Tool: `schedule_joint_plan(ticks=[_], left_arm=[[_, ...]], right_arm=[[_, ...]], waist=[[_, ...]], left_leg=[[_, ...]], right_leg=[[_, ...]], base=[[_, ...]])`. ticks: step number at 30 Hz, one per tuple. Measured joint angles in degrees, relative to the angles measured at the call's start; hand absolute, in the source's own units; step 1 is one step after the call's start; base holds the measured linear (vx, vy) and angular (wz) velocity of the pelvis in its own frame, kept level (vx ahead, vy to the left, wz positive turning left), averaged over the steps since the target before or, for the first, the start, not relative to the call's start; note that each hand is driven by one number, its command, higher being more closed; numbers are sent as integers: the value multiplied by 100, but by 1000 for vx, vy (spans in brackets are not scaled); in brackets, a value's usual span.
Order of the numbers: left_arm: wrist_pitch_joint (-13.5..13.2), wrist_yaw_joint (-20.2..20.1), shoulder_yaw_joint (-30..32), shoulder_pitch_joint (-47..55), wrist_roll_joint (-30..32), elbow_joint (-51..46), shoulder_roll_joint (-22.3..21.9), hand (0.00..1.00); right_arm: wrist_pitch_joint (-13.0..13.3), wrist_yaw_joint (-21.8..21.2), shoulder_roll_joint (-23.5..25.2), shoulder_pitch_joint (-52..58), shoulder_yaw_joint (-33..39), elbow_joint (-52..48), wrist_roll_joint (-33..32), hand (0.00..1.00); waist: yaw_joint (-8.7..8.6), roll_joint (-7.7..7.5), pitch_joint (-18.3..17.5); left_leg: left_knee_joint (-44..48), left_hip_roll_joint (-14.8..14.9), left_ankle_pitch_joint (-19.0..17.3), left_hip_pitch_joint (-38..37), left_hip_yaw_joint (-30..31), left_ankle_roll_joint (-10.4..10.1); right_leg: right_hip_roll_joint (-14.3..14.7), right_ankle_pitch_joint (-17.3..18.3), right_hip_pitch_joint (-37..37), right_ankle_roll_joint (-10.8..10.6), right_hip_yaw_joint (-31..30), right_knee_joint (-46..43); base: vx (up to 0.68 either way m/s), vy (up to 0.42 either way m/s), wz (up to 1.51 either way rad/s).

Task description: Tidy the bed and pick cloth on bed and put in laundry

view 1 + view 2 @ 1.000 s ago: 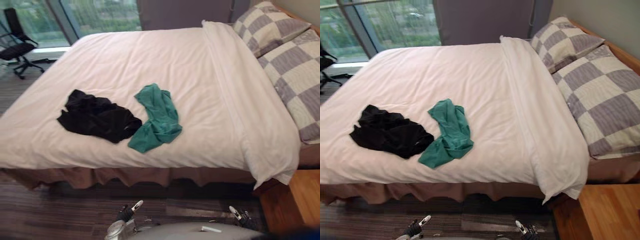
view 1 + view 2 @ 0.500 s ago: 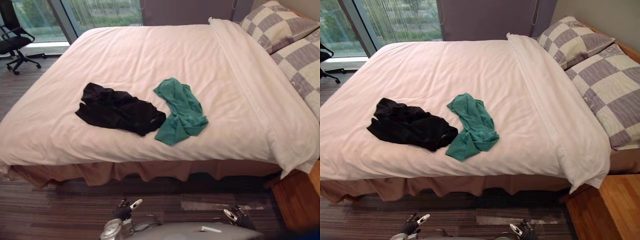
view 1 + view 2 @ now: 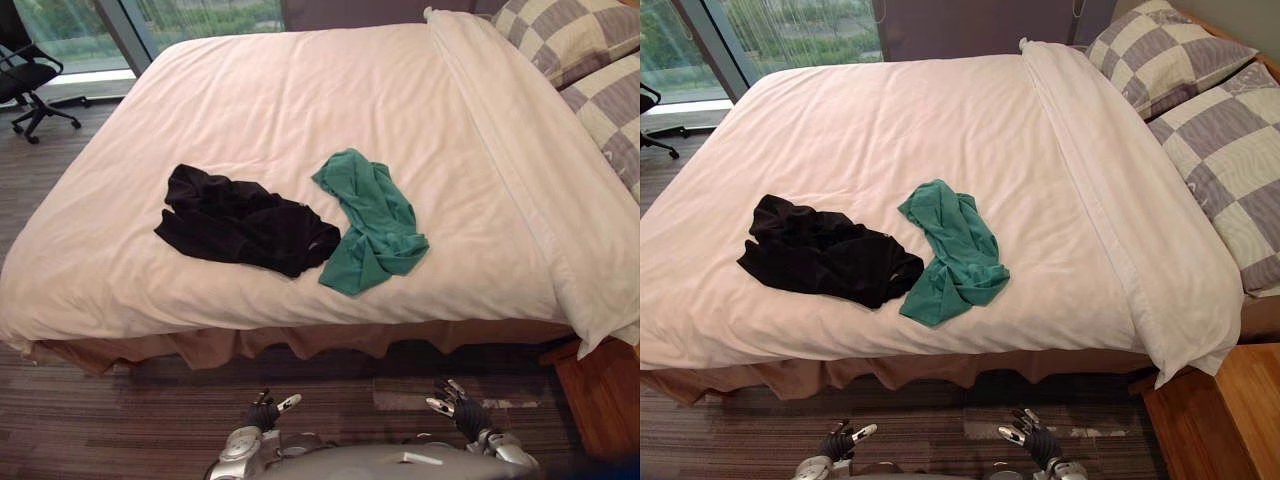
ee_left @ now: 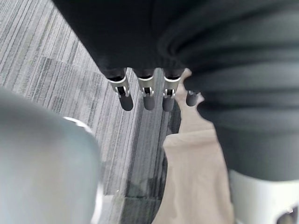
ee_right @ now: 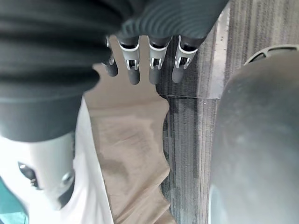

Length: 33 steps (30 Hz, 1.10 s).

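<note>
View from the robot's head, looking down at a wide bed [image 3: 300, 100] with a smooth white cover. At far left, a black office chair [image 3: 25, 75] stands on the carpet [image 3: 110, 420] by a window.

At the lower left, the left hand [image 3: 262, 414] hangs low over the carpet in front of the bed, fingers [image 4: 145, 95] straight and relaxed, holding nothing.

Ahead of it, near the bed's front edge, lies a crumpled black cloth [image 3: 240, 220]. Its long axis runs across the bed, left to right, dipping slightly toward the robot at its right end.

Touching that right end is a green cloth [image 3: 372, 222], bunched, with its long axis running mostly away from the robot.

At the lower right, the right hand [image 3: 462, 412] also hangs over the carpet, fingers [image 5: 140, 65] straight and slightly spread, empty.

At far right, 2 checked pillows [image 3: 590, 60] rest at the head of the bed.

Both cloths lie forward of and above the hands. The black cloth seems closer to the left hand; the green cloth sits roughly between the 2 hands, so either could likely reach it.
</note>
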State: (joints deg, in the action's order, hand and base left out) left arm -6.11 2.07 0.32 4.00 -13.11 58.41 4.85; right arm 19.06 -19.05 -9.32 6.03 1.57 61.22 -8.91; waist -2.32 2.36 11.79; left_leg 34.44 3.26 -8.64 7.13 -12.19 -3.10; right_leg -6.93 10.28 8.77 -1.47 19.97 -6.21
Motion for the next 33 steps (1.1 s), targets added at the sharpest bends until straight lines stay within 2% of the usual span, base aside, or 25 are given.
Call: schedule_joint_plan(ticks=[1, 2, 3, 4, 7, 9, 10, 11, 12, 13, 14, 15, 16, 17, 18, 19, 20, 21, 22, 24, 25, 26, 27, 29, 33], left_arm=[[-86, -108, 16, -6, 11, -44, -5, 0], [-155, -228, 15, 4, 40, -33, 8, 0], [-162, -256, 10, 13, 49, -23, 9, 0], [-180, -358, 7, 35, 69, -20, 8, 0], [-144, -517, -25, 31, 48, 37, 6, 0], [-90, -618, -22, 11, 35, 33, 41, 0], [-78, -679, -22, 8, 35, 32, 50, 0], [-81, -690, -24, 20, 29, 33, 37, 0], [-89, -703, -31, 24, 14, 43, 16, 0], [-87, -701, -46, 1, 12, 43, 20, 0], [-94, -709, -144, -90, -9, 138, 164, 0], [-90, -716, -205, -100, -28, 145, 231, 0], [-75, -734, -272, -77, -93, 152, 329, 0], [-59, -736, -288, -49, -93, 153, 358, 0], [-33, -733, -377, -47, -82, 161, 413, 0], [-31, -734, -453, -44, -74, 166, 415, 0], [-34, -709, -491, -45, -79, 165, 358, 0], [-30, -678, -497, -24, -85, 164, 266, 0], [-23, -673, -502, -23, -87, 165, 252, 0], [109, -665, -625, -4, -203, 200, 322, 0], [162, -664, -671, -26, -232, 243, 320, 0], [263, -663, -685, -111, -329, 320, 279, 0], [295, -655, -674, -139, -323, 334, 242, 0], [298, -614, -656, -83, -325, 358, 201, 0], [220, -540, -522, -22, -382, 351, 142, 0]], right_arm=[[-107, 159, -72, 25, 10, 3, -3, 0], [-157, 278, -104, 35, 50, 1, -5, 0], [-177, 323, -103, 35, 87, 2, -3, 0], [-185, 349, -76, 41, 167, 2, 2, 0], [-177, 296, -70, 103, 398, 32, 98, 0], [-152, 244, -76, 102, 574, 63, 139, 0], [-91, 211, -83, 97, 665, 63, 136, 0], [-40, 179, -106, 88, 680, 64, 136, 0], [-3, 151, -161, 16, 689, 77, 136, 0], [23, 135, -133, -43, 678, 102, 138, 0], [108, 66, 38, -182, 642, 132, 272, 0], [152, 60, 130, -202, 632, 152, 339, 0], [212, 26, 343, -184, 626, 165, 436, 0], [316, 14, 351, -180, 625, 151, 487, 0], [408, 35, 350, -183, 535, 143, 513, 0], [433, 66, 351, -195, 489, 142, 512, 0], [466, 74, 322, -219, 328, 115, 511, 0], [537, 40, 249, -293, 17, 84, 524, 0], [552, 30, 263, -320, -55, 75, 528, 0], [685, -54, 363, -333, -506, -29, 741, 0], [724, -76, 369, -316, -563, -76, 806, 0], [729, -113, 368, -307, -665, -139, 842, 0], [710, -112, 350, -308, -666, -201, 848, 0], [636, -110, 319, -294, -689, -210, 831, 0], [496, -105, 264, -316, -928, -168, 799, 0]], waist=[[6, 5, 44], [-15, 85, 65], [-53, 91, 63], [-117, 76, 66], [-189, 40, 50], [-213, -13, 58], [-212, -23, 55], [-209, 8, 38], [-214, 54, -13], [-195, -12, -23], [-201, -143, -19], [-207, -217, -11], [-196, -275, -35], [-190, -266, -51], [-152, -176, -94], [-125, -108, -107], [-94, -121, -177], [-38, 63, -234], [-56, 62, -238], [-133, -77, -277], [-141, -108, -292], [-157, -134, -308], [-156, -76, -271], [-168, -98, -262], [-122, -110, -296]], left_leg=[[502, 182, -17, 240, -171, -81], [674, 490, -157, 286, -427, -18], [604, 609, -209, 279, -515, 25], [234, 763, -242, 189, -604, 58], [-1200, 952, -128, -137, -513, 29], [-1664, 1065, 130, -140, -255, 10], [-1922, 1133, 412, -141, 0, 43], [-2198, 1177, 1024, -246, 229, 132], [-2207, 1149, 1278, -327, 480, -67], [-2116, 983, 997, -348, 523, -309], [-1835, 771, 383, -344, 432, -561], [-1711, 704, 242, -340, 400, -573], [-1436, 617, 86, -277, 371, -532], [-1332, 638, 14, -257, 364, -530], [-1359, 733, -103, -276, 309, -491], [-1415, 771, -127, -275, 260, -478], [-1626, 817, -111, -351, 29, -390], [-2087, 862, 28, -499, -199, -340], [-2185, 866, 77, -548, -211, -323], [-2863, 775, 442, -828, -310, -284], [-2962, 722, 521, -835, -305, -258], [-3156, 633, 720, -892, -266, -217], [-3468, 616, 956, -1067, -284, -264], [-3820, 616, 1153, -1305, -271, -306], [-3948, 631, 1175, -1501, -276, -336]], right_leg=[[-64, 27, -38, 18, 60, -37], [-94, 24, -33, -39, 95, -96], [-132, 43, -31, -63, 98, -130], [-250, 81, -55, -126, 96, -226], [-681, 155, -168, -318, 105, -545], [-989, 123, -232, -466, 122, -679], [-1194, 58, -230, -596, 121, -718], [-1370, 9, -238, -802, 101, -776], [-1488, 0, -249, -1087, 23, -771], [-1621, -14, -242, -1224, -80, -732], [-1834, -133, -110, -1253, -277, -583], [-1913, -220, -40, -1257, -329, -531], [-1982, -535, 49, -1257, -385, -417], [-1970, -836, 54, -1248, -386, -395], [-1907, -1221, -68, -1193, -331, -464], [-1891, -1372, -176, -1067, -279, -519], [-1893, -1668, -415, -543, -4, -629], [-1692, -1575, -659, -286, 112, -760], [-1590, -1474, -681, -330, 111, -830], [-844, -304, -646, -366, 100, -913], [-659, -83, -617, -436, 33, -816], [-454, 11, -590, -594, -308, -544], [-406, -15, -508, -578, -303, -464], [-369, -42, -386, -620, -220, -457], [-326, -40, -202, -616, -194, -350]], base=[[-103, 49, -4], [-72, 64, -5], [-14, 84, 5], [72, 135, 8], [154, 227, 15], [177, 349, 28], [158, 432, 21], [186, 553, 9], [138, 482, -12], [141, 626, -13], [90, 526, -4], [78, 594, 5], [3, 381, 0], [-18, 339, -10], [-49, 287, -18], [-69, 255, -41], [-103, 266, -76], [-77, 179, -74], [-65, 102, -64], [-46, 7, -28], [0, 0, 0], [6, -3, 13], [22, -2, 15], [43, -43, 12], [68, -24, 4]])
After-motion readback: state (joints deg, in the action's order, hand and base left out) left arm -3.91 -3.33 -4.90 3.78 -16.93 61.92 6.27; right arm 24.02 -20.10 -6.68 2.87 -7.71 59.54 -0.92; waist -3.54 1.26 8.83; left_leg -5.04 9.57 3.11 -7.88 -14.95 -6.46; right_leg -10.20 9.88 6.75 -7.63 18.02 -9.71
